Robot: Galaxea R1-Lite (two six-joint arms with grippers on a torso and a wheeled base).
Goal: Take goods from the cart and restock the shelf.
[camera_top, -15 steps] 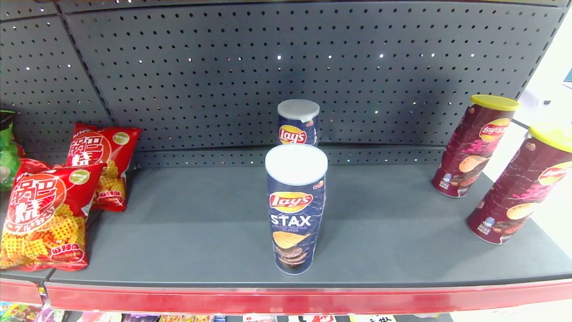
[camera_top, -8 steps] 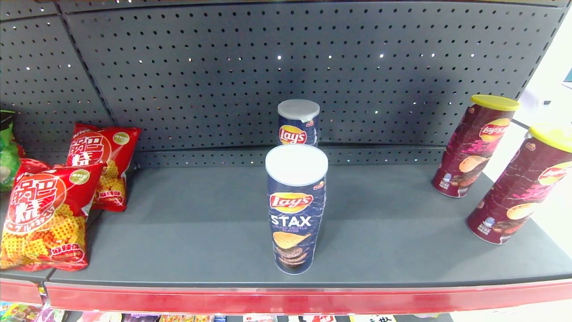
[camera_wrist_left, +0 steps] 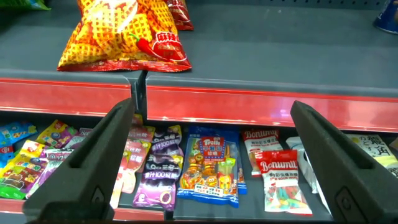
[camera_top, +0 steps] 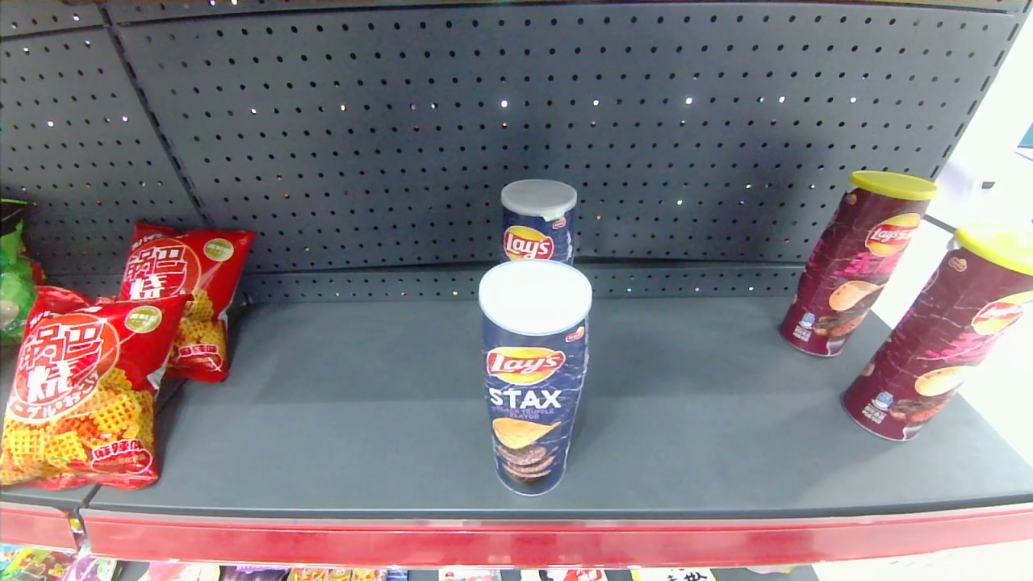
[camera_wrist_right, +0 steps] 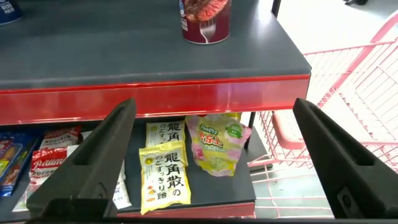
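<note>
Navy chip canisters (camera_top: 533, 387) stood on the shelf (camera_top: 355, 420), but left gripper (camera_wrist_left: 211, 168) and right gripper (camera_wrist_right: 211, 168) hung spread and empty, so a trip to the cart (camera_wrist_right: 289, 134) seemed due.

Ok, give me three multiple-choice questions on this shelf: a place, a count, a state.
1. Where is the rear blue can?
A. Straight behind the front blue can
B. On top of it
C. Lying on its side
2. How many yellow-lidded cans stand on the shelf?
A. One
B. Two
C. Four
3. The left gripper and right gripper are:
A. Open, empty
B. Shut on cans
C. Shut, empty
Answers: 1 A, it stands in line behind it; 2 B, both at the right end; 3 A, jaws wide, nothing between.
</note>
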